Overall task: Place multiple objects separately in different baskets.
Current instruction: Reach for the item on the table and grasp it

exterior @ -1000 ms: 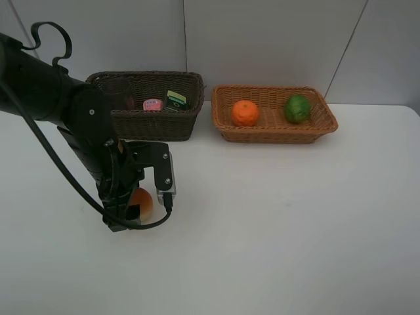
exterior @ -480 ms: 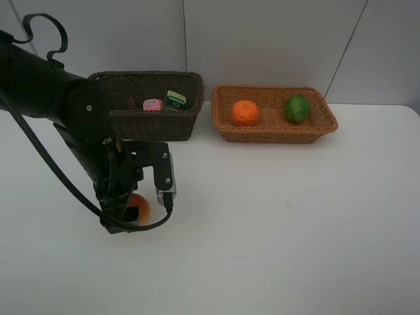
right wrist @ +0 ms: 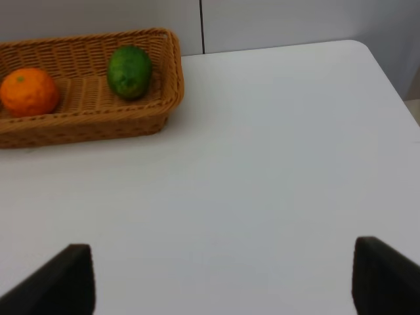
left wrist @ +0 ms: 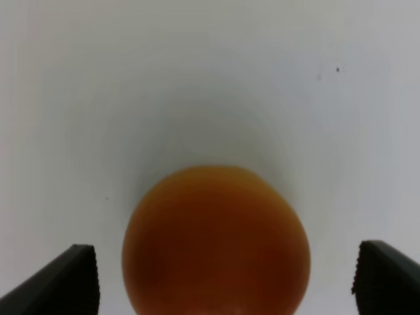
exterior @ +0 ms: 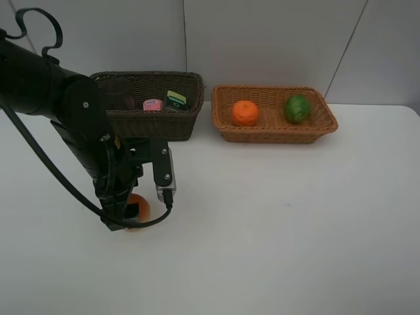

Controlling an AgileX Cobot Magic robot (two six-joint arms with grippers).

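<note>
Both sets of jaws stand spread, the left gripper (left wrist: pixel 216 279) straddling the bun (left wrist: pixel 215 241) on the table (exterior: pixel 275 223).

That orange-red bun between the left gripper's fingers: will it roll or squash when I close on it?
The bun looks round and smooth, so an off-centre squeeze may well roll it across the bare table. It sits centred in the open left gripper, which should help. Softness cannot be judged; close gently.

My high camera looked down across the table (exterior: pixel 275 223). My right wrist view shared its tan basket (right wrist: pixel 85 125); my left wrist camera sat close above.
</note>
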